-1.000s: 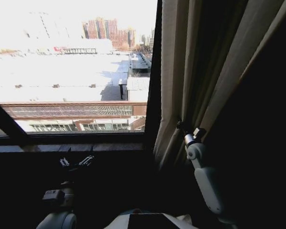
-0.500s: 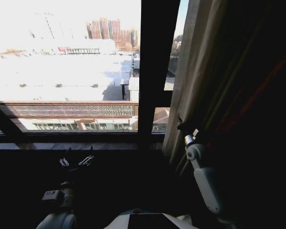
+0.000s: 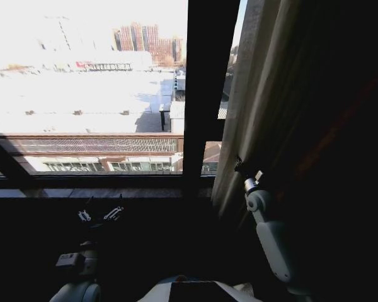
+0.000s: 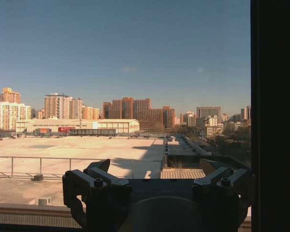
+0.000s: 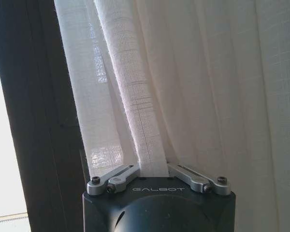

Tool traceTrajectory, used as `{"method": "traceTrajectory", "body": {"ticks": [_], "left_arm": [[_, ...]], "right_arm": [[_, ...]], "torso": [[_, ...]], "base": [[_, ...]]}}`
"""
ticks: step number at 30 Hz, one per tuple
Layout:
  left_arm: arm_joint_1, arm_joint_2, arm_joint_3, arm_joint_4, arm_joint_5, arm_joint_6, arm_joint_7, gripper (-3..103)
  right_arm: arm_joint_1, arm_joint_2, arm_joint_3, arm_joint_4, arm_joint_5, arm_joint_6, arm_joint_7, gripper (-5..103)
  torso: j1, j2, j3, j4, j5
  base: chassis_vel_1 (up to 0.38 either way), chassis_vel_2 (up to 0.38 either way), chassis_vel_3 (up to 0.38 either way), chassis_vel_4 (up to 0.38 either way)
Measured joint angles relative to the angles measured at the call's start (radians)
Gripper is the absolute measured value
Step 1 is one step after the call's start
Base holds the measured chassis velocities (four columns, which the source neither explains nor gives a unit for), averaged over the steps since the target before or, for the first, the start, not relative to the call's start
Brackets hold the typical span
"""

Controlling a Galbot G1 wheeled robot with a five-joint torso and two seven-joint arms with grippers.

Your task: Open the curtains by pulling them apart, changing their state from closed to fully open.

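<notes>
A cream pleated curtain (image 3: 252,94) hangs at the right of the window, its inner edge just right of the dark vertical window frame (image 3: 205,94). My right gripper (image 3: 242,168) is raised against that edge. In the right wrist view it is shut (image 5: 152,169) on one narrow pleat of the sheer white curtain (image 5: 203,87), which rises taut from between the fingers. My left gripper (image 3: 101,212) sits low below the sill, apart from any fabric. In the left wrist view it is open (image 4: 159,181) and faces the bare glass.
A dark sill (image 3: 82,189) runs under the window, with a dark wall below it. Sunlit rooftops and distant towers lie outside the glass (image 3: 82,94). A diagonal dark bar (image 3: 6,160) crosses the lower left pane. The right side of the head view is in deep shadow.
The curtain's inner edge has moved right, uncovering the vertical frame and a strip of glass beyond it. My right gripper stays clamped on the pleat. The left arm has barely moved.
</notes>
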State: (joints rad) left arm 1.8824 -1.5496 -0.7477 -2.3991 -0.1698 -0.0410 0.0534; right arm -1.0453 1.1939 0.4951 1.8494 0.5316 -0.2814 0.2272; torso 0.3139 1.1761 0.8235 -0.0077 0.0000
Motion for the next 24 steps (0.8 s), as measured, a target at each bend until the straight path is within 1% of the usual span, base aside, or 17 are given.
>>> {"method": "traceTrajectory", "body": {"ticks": [24], "left_arm": [[-0.001, 0.001, 0.006, -0.003, 0.003, 0.0, 0.001, 100]], "right_arm": [[-0.01, -0.007, 0.007, 0.014, -0.001, -0.001, -0.004, 0]], "torso": [[0.0, 0.0, 0.0, -0.0001, 0.0002]], "base": [[-0.045, -0.035, 0.038, 0.039]]}}
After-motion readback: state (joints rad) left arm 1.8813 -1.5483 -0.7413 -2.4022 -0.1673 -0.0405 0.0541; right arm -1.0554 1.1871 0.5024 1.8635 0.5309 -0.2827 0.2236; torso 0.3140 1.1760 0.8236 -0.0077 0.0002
